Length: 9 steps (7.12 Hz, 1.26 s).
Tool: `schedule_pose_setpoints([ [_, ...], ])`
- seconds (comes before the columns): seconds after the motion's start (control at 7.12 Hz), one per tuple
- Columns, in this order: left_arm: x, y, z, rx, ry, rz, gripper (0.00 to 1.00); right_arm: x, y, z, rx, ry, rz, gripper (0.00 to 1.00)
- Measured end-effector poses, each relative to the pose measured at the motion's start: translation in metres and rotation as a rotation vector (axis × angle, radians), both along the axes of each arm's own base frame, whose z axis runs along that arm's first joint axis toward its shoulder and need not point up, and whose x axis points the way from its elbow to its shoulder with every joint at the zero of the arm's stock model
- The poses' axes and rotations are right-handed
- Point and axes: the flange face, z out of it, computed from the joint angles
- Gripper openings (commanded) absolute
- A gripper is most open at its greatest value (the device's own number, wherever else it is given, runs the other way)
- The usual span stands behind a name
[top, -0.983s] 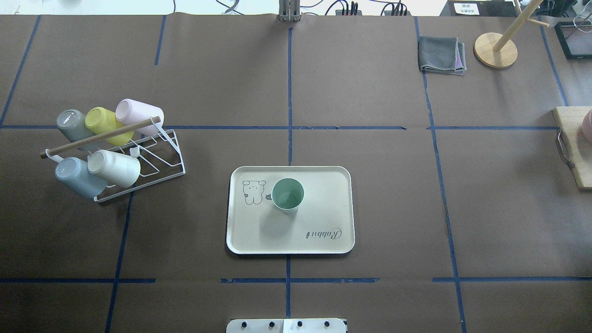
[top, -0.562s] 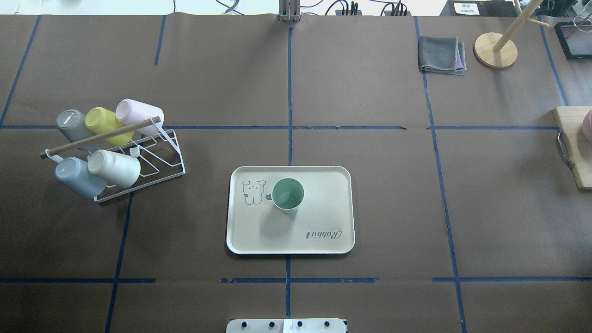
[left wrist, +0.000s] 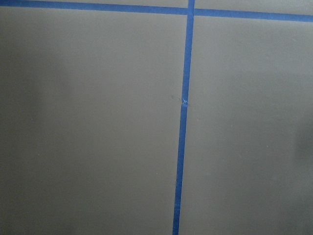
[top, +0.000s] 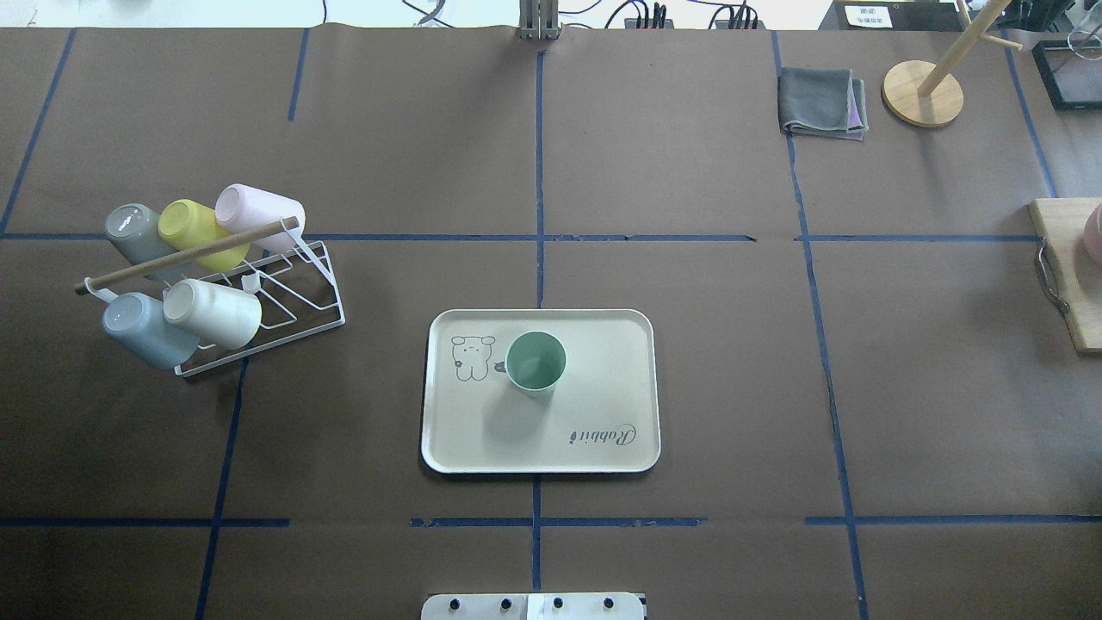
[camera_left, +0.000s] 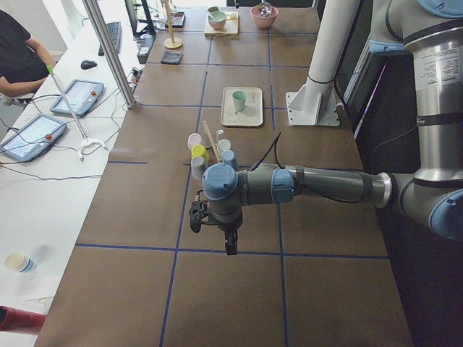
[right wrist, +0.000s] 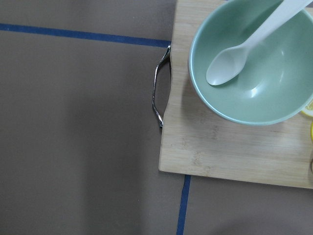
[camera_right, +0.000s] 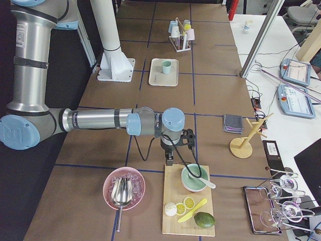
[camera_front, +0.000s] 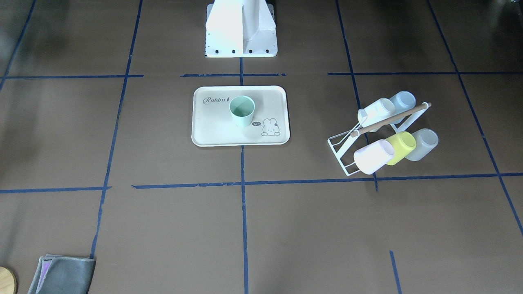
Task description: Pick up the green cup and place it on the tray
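Note:
The green cup [top: 535, 362] stands upright on the cream tray [top: 603, 422], beside its bunny drawing, with nothing touching it. It shows the same way in the front view, cup [camera_front: 242, 110] on tray [camera_front: 212, 132]. Neither gripper appears in the overhead or front views. In the left side view my left gripper [camera_left: 228, 241] hangs over bare table far from the tray [camera_left: 231, 116]. My right gripper [camera_right: 169, 159] hovers by a wooden board, far from the cup [camera_right: 166, 67]. Both grippers are open.
A white wire rack [top: 284, 301] holding several cups stands left of the tray. A folded grey cloth [top: 822, 102] and a wooden stand [top: 923, 93] sit at the far right. A wooden board [right wrist: 234, 152] carries a green bowl [right wrist: 254, 63] with a white spoon. A person [camera_left: 18, 61] sits beyond the table.

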Motion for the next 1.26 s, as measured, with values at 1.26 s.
schedule_pose_setpoints([
  [1.26, 0.003, -0.004, -0.018, 0.04, 0.001, 0.015, 1.0, 0.014, 0.006, 0.008, -0.03, -0.008, 0.01, 0.99],
])
